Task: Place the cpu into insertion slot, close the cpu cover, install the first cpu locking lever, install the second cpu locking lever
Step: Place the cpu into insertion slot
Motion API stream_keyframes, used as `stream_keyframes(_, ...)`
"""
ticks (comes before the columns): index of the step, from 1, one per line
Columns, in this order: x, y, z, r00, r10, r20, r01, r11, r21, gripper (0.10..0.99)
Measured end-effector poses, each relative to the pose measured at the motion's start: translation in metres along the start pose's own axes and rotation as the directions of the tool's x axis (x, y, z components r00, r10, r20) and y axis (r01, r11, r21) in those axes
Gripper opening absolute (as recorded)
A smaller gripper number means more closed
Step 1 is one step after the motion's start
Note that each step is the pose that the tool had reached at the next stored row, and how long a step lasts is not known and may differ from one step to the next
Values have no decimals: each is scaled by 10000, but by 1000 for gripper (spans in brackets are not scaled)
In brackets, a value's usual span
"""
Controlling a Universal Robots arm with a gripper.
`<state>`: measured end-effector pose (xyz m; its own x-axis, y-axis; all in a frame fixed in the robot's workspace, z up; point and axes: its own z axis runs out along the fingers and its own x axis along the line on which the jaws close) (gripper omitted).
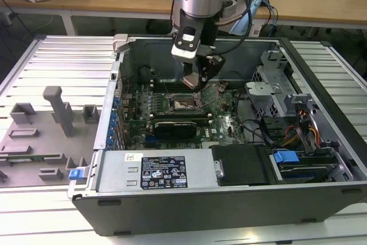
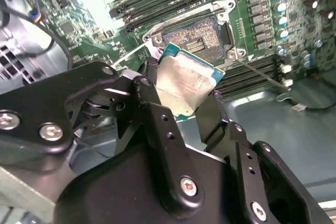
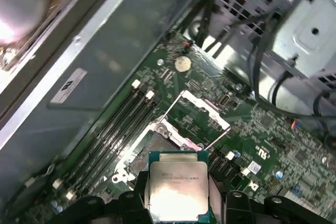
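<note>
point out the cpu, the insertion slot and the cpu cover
the cpu (image 3: 178,190): first wrist view, middle of its metal top
the insertion slot (image 2: 197,34): second wrist view, its pin field
the cpu cover (image 3: 205,109): first wrist view, one bar of its open frame

The cpu (image 3: 177,190) had a smooth, silvery metal top, the gripper (image 2: 181,95) looked matt black, the motherboard (image 3: 278,140) glossy green, the computer case (image 3: 121,45) dull grey sheet metal.
</note>
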<state>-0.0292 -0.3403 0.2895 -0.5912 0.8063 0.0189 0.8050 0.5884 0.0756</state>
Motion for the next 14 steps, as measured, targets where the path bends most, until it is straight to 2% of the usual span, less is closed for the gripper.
stream_keyframes(4, -1, -2, 25, 9960, 892, 66, -892, 9960, -21, 537)
stream_keyframes(6, -1, -3, 39, 9906, 1362, 101, -1362, 9907, -34, 537)
stream_keyframes(9, -1, -5, 66, 9724, 2328, 171, -2327, 9725, -66, 537)
stream_keyframes(10, -1, -5, 71, 9683, 2490, 182, -2489, 9685, -72, 537)
stream_keyframes(11, -1, -6, 81, 9588, 2833, 207, -2832, 9590, -85, 537)
stream_keyframes(12, -2, -6, 86, 9534, 3008, 219, -3006, 9537, -93, 537)
stream_keyframes(13, -2, -7, 96, 9429, 3322, 241, -3320, 9432, -106, 537)
stream_keyframes(14, -2, -8, 102, 9349, 3540, 256, -3538, 9352, -117, 537)
